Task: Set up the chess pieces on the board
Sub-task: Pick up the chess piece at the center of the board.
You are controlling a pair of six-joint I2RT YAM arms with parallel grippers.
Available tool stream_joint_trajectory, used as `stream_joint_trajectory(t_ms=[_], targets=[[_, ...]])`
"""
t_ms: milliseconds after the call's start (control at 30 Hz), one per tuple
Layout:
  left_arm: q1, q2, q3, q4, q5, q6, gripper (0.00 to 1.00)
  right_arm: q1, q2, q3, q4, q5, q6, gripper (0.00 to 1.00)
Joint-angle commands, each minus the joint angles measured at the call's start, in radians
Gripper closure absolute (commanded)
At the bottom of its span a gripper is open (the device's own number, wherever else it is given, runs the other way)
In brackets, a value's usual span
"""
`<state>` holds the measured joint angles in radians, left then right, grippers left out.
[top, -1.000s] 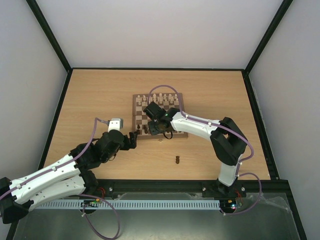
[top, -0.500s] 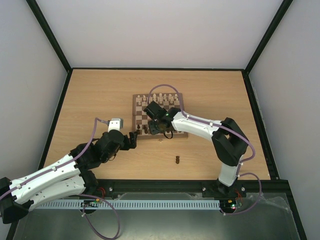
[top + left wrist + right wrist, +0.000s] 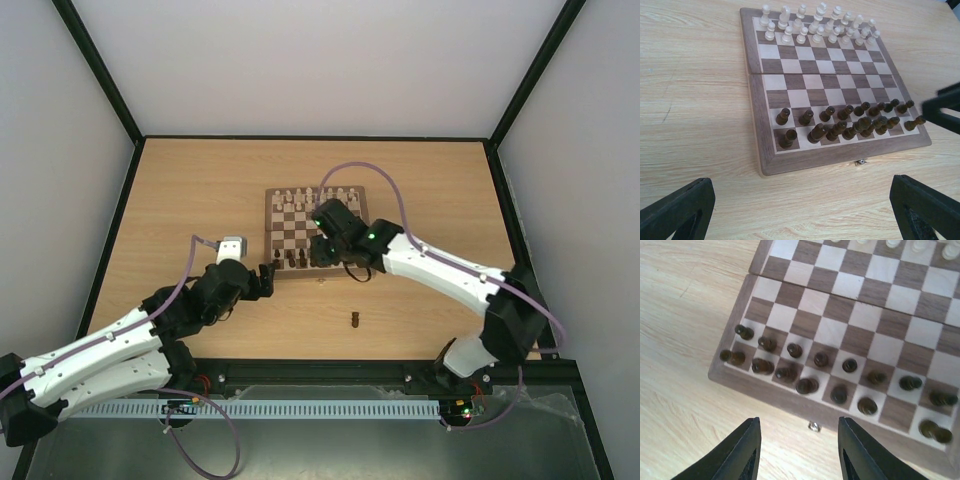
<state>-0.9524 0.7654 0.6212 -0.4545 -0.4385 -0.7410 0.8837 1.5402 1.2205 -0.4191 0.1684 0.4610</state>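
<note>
The dark pieces are standing in two rows along the near side of the board, each on its own square, some of them leaning a little off centre. One more dark piece is sitting on the bare surface, well apart from the board's near edge and off to the right of its middle; it is too small to tell whether it is upright. The white pieces are lining the two far rows. The board is lying flat near the middle of the surface, with a small metal latch showing on its near edge.

The right claw is hanging above the board's near edge, over the middle of the dark rows. Its jaws are standing apart with nothing between them, and it is touching no piece. The right arm is reaching in from the right and crossing over the board's right half.

The left claw is hovering low just off the board's near left corner and facing across the board. Its jaws are spread as wide as they go and are gripping nothing, with only bare surface lying between the two fingers.
</note>
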Motion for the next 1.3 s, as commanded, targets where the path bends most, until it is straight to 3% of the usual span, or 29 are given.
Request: stream_joint_trajectory(t_ms=[0, 167, 333, 600, 667, 1267], targets=[[0.004, 0.028, 0.003, 0.002, -0.02, 0.005, 0.01, -0.002, -0.129, -0.099, -0.016, -0.022, 0.018, 0.57], [0.004, 0.067, 0.024, 0.006, -0.026, 0.007, 0.01, -0.002, -0.291, -0.23, 0.003, -0.066, 0.039, 0.48], [0.004, 0.089, 0.043, 0.011, -0.036, 0.012, 0.01, -0.002, -0.397, -0.328, 0.016, -0.108, 0.057, 0.29], [0.004, 0.121, 0.051, 0.041, -0.023, 0.018, 0.01, -0.001, -0.472, -0.465, 0.065, -0.185, 0.111, 0.12], [0.004, 0.127, 0.052, 0.053, -0.014, 0.022, 0.01, 0.004, -0.483, -0.491, 0.073, -0.189, 0.128, 0.01], [-0.002, 0.109, 0.037, 0.08, 0.02, 0.033, 0.01, 0.08, -0.535, -0.584, 0.092, -0.122, 0.247, 0.01]])
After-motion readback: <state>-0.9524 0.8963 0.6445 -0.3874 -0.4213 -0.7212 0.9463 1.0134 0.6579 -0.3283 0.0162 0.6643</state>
